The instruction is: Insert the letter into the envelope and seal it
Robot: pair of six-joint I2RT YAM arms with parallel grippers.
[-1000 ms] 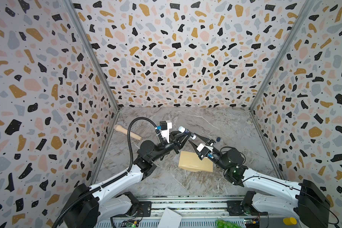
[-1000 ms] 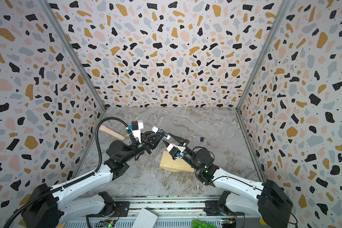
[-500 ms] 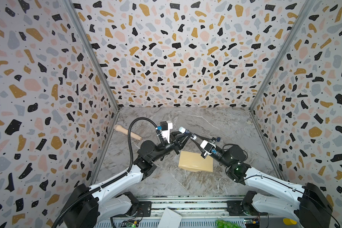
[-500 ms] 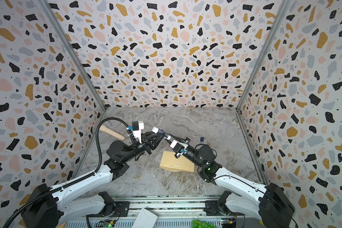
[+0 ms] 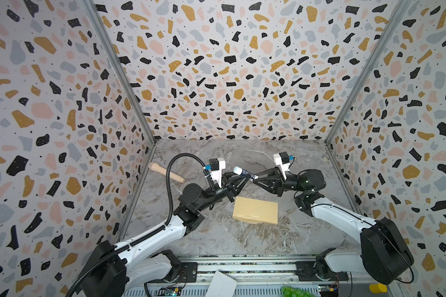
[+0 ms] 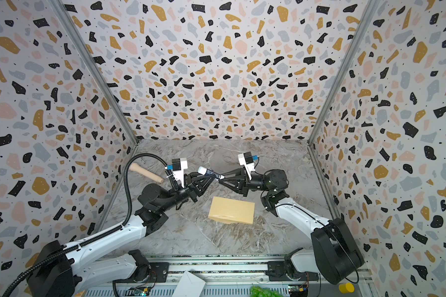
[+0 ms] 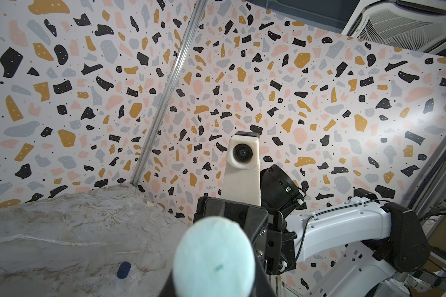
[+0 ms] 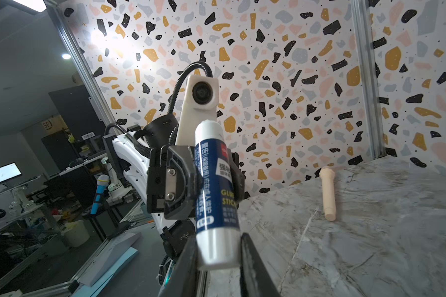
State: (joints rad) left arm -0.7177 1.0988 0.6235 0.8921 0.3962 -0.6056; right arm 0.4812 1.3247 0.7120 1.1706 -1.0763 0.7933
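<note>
Right wrist view: the left gripper [image 8: 209,180] is clenched round the blue body of the glue stick [image 8: 213,216], and the right gripper [image 8: 218,254] grasps its white base end. Both hold it in the air above the desk [image 5: 242,241]. In a top view the envelope [image 5: 255,210] lies flat on the desk beside the raised grippers, untouched; the letter shows in no view, so you may presume it is inside. The dark blue cap [image 7: 123,270] lies on the desk, and the bare glue end [image 7: 214,259] faces the left wrist camera.

The step appears to be feeding out glue. Hold the left grip firm. Turn the right gripper about the stick's own axis; do not pull or bend. Feed out only a little: a long column could snap on the flap.

Legible on the label: "GLU" over "STIC", cut off by the curve, and "强粘" on a white patch; the other print is too small. A box [image 8: 47,125] beyond the cell bears "SF".
</note>
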